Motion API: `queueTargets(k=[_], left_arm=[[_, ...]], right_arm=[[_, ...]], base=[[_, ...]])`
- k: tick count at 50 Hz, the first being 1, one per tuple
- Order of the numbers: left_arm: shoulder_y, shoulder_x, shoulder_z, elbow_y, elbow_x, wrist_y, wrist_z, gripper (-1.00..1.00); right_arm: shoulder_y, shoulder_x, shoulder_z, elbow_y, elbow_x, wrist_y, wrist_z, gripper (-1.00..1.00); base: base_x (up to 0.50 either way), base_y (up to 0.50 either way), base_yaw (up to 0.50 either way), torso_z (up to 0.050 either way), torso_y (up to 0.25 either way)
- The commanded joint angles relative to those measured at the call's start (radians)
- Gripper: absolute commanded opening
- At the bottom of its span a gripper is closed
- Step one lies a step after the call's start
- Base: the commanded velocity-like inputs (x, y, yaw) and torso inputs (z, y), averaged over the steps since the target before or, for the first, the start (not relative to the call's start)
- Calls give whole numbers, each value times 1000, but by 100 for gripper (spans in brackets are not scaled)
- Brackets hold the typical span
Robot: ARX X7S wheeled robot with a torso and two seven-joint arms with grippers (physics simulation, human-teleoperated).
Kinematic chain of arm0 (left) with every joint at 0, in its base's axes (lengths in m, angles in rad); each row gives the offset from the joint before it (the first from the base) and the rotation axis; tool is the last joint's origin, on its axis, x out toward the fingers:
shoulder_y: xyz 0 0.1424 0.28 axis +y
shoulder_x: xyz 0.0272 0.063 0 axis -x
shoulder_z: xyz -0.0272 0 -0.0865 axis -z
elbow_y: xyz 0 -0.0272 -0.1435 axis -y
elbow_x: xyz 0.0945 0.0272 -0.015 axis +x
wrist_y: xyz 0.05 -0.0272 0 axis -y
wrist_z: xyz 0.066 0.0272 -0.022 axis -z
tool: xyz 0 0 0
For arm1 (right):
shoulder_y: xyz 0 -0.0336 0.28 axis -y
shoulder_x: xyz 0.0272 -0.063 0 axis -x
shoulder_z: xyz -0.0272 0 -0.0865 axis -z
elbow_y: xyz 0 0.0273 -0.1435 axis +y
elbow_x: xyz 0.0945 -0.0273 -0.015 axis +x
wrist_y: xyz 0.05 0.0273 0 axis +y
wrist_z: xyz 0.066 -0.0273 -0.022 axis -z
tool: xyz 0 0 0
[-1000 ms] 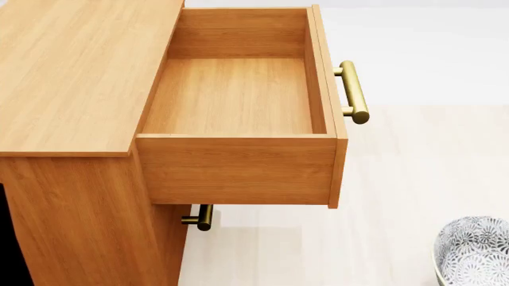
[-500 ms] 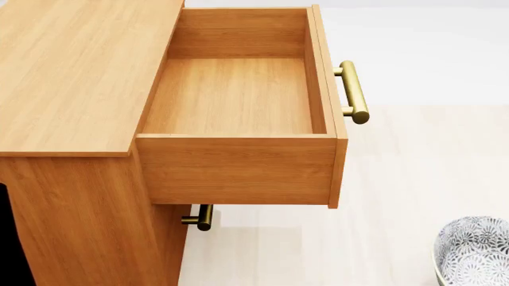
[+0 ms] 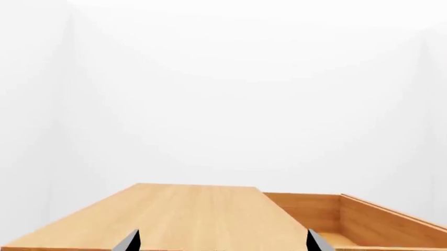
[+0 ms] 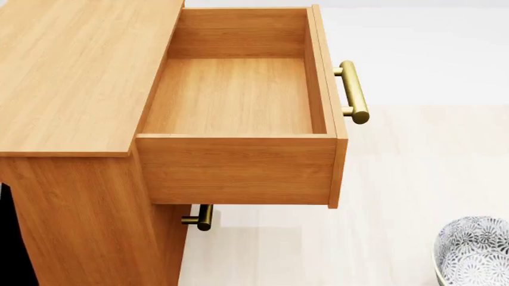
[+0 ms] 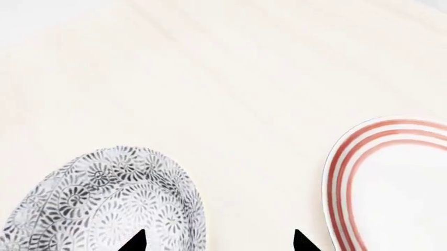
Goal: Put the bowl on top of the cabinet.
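A: What's the setting?

B: A pale, cream wood-grain bench (image 4: 413, 179) under plain white walls, with the cabinet (image 4: 71, 77) taking up the left of the head view.

A: Start from the grippers, then.

B: The right gripper (image 5: 218, 243) shows only two dark fingertips at the edge of its wrist view, set well apart, so it is spread and pinching nothing. One fingertip overlaps the rim of the bowl (image 5: 104, 204), though I cannot tell if it touches; the other sits over bare bench near a white plate with red rings (image 5: 391, 183). The left gripper (image 3: 220, 244) is likewise spread, two grey tips apart and empty, looking out over the cabinet's flat top.

A: And the bowl itself?

B: It stands on the bench, upright, grey floral pattern inside and out. In the head view it sits at the lower right corner (image 4: 475, 253), well apart from the cabinet and lower than its top. The plate lies just beside it, not touching.

A: The cabinet?

B: Its top drawer (image 4: 238, 95) is pulled fully out and holds nothing visible; a brass bar handle (image 4: 354, 92) is on its front, and a second handle (image 4: 200, 218) shows below.
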Motion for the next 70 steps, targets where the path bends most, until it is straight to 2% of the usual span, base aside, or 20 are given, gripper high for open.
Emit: queueTargets(k=[1, 29, 44, 70], left_arm=[[-1, -2, 12, -13, 7, 8, -2, 100], [-6, -6, 40, -46, 23, 22, -5, 100], [-6, -8, 46, -51, 25, 25, -9, 100], [-6, -18, 36, -47, 7, 29, -19, 100]], right_arm=[[-28, -1, -9, 29, -22, -48, -4, 100], [201, -32, -248, 326, -151, -254, -102, 100], [179, -46, -267, 402, -175, -317, -121, 100], [138, -62, -256, 436, -181, -315, -91, 100]], base=[[0, 0, 0, 0, 0], [0, 0, 0, 0, 0], [0, 0, 0, 0, 0], [0, 0, 0, 0, 0]])
